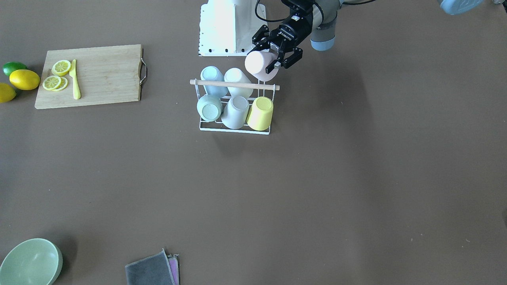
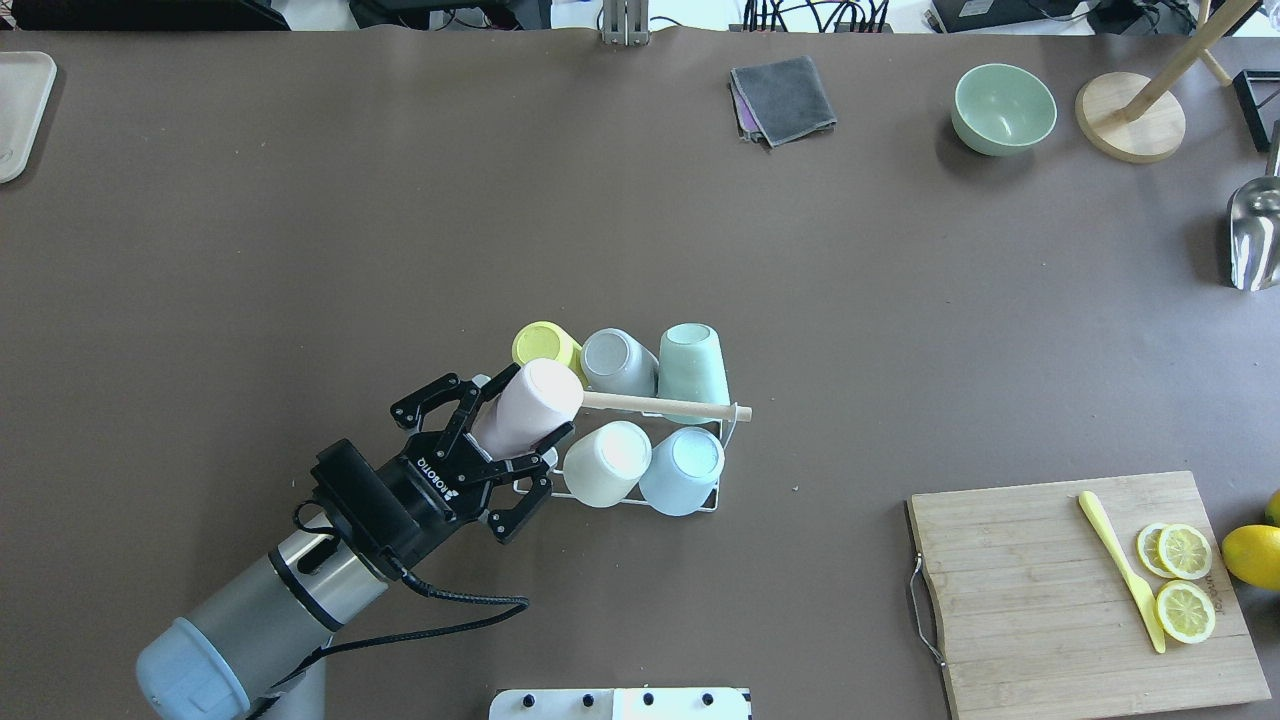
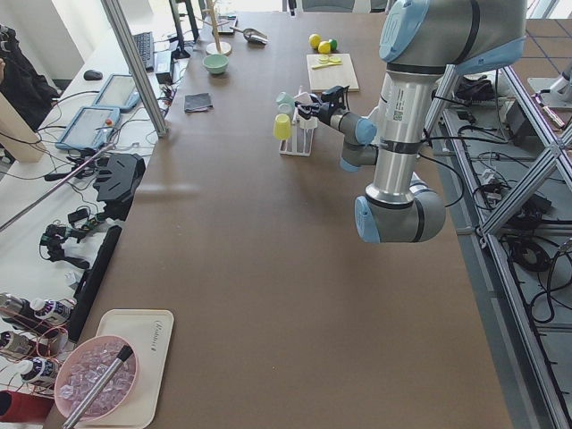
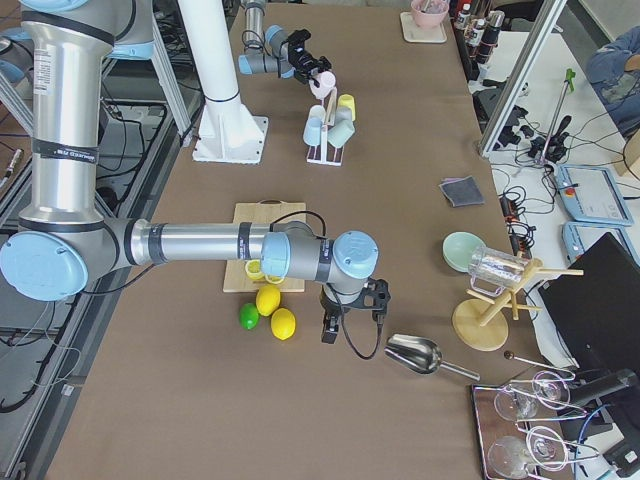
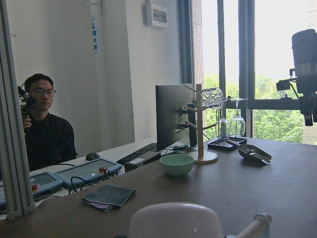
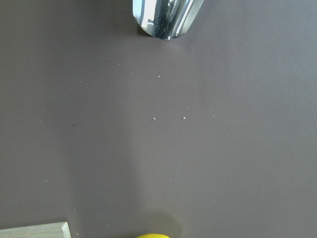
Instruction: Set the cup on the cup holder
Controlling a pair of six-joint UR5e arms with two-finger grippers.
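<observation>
- The left gripper (image 2: 512, 430) reaches in over the cup holder (image 2: 680, 407), its jaws clamped on the pink cup (image 2: 535, 400).
- The right gripper (image 4: 345, 320) hangs near the lemons (image 4: 283, 322); it is open.
- The cup holder carries 5 other cups (image 2: 605, 475).
- The pink cup is tilted and raised over 1 end of the handle.

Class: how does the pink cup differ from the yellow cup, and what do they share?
Colour: the pink cup is pale pink, the yellow cup bright yellow. Support: the left gripper holds the pink cup raised over the cup holder; the yellow cup rests on the cup holder. Place: the pink cup is on the robot's side of the holder's rod, the yellow cup beyond it. Both are handleless and tilted.
</observation>
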